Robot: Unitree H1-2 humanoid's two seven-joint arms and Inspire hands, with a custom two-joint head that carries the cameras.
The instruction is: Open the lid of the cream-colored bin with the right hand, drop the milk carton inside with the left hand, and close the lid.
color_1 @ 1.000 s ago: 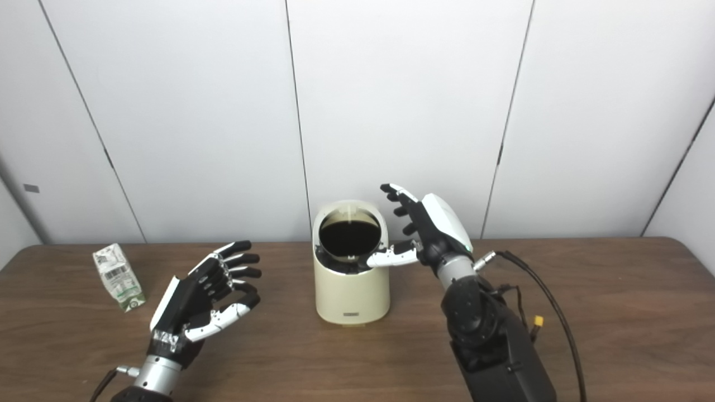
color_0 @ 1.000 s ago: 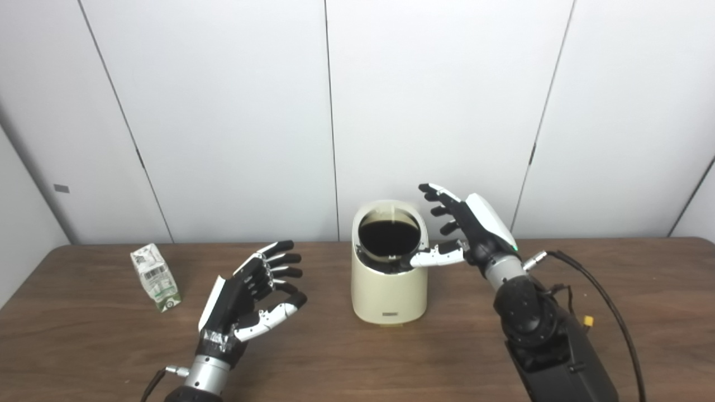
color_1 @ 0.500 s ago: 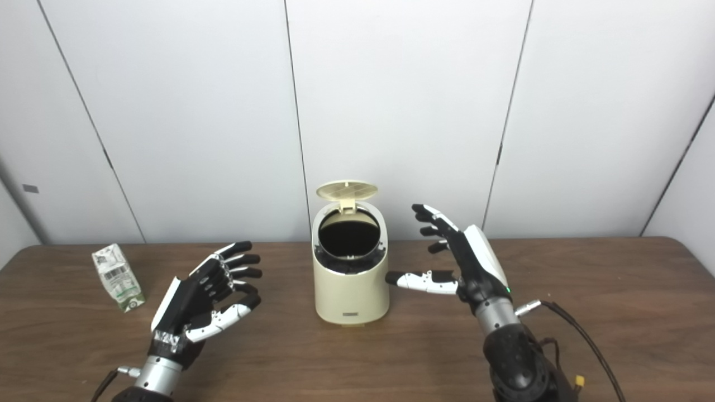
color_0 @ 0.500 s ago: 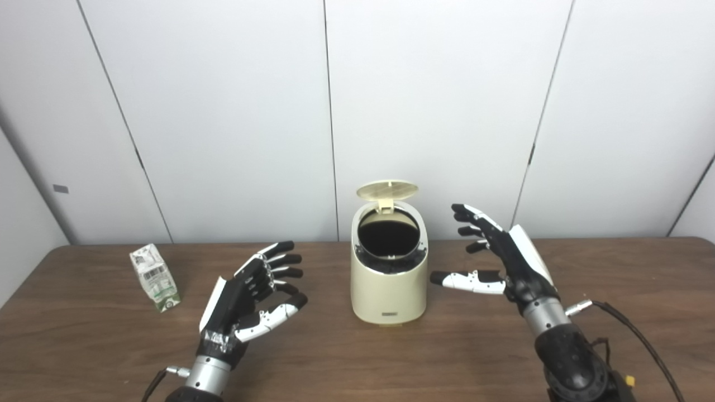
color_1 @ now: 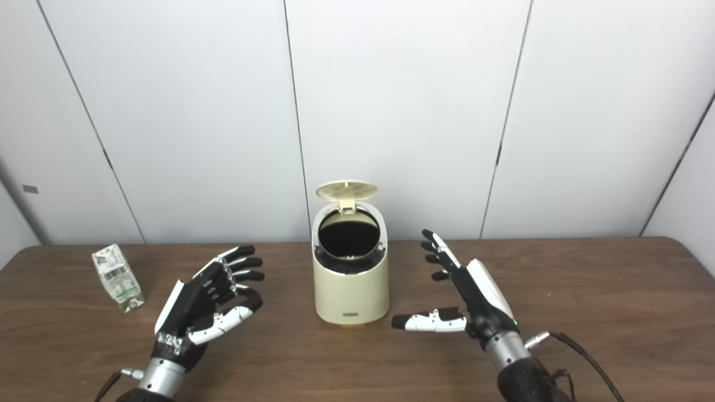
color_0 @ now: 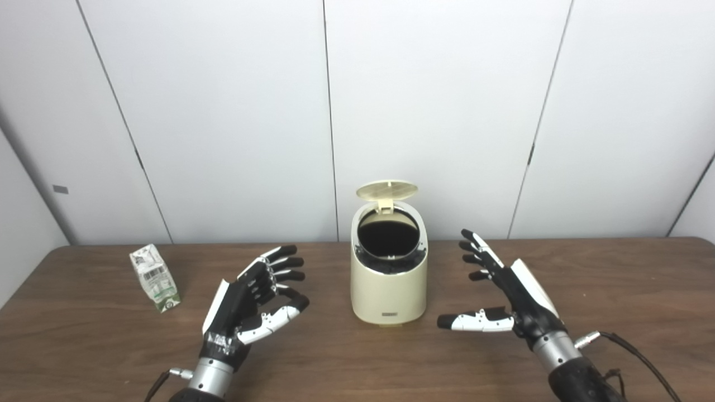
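Milk carton (color_0: 155,277) upright, well left of half-curled, empty left hand (color_0: 251,304); right hand (color_0: 505,296) splayed, farther off.

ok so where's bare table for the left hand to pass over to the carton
Bare wood lies between the left hand and the milk carton. Right of the right hand the table is bare too. It is tightest around the bin, flanked by both hands.

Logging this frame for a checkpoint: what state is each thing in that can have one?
lid: raised, open.
cream-colored bin: upright, mouth uncovered, inside dark.
milk carton: standing on the table, untouched.
left hand: half-curled, empty.
right hand: open, empty, clear of the bin.
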